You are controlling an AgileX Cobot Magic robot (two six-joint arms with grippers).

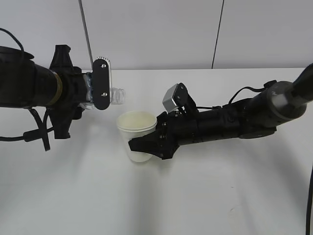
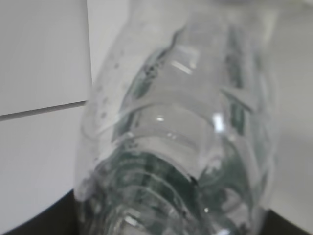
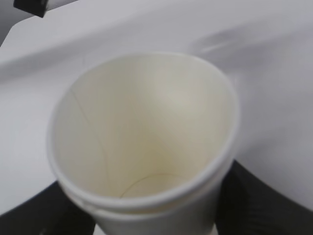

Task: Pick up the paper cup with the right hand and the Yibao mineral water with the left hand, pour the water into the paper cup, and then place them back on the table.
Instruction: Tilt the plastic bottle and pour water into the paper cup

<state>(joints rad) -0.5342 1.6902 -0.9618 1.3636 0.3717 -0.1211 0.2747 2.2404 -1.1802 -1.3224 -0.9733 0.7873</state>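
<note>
The cream-white paper cup (image 1: 137, 134) is upright in the middle of the exterior view, with my right gripper (image 1: 146, 149) shut around its lower wall. The right wrist view looks into the cup (image 3: 146, 137) from above the rim; its inside looks dry. My left gripper (image 1: 100, 85) is shut on the Yibao mineral water bottle (image 1: 115, 95), which lies tipped sideways with its open ribbed neck pointing right, just above and left of the cup's rim. The clear bottle (image 2: 181, 127) fills the left wrist view, green label faintly visible.
The white table (image 1: 220, 186) spreads out under both arms. A black cable (image 1: 217, 34) hangs down the grey back wall, and a thin grey rod (image 1: 85, 29) rises behind the left arm.
</note>
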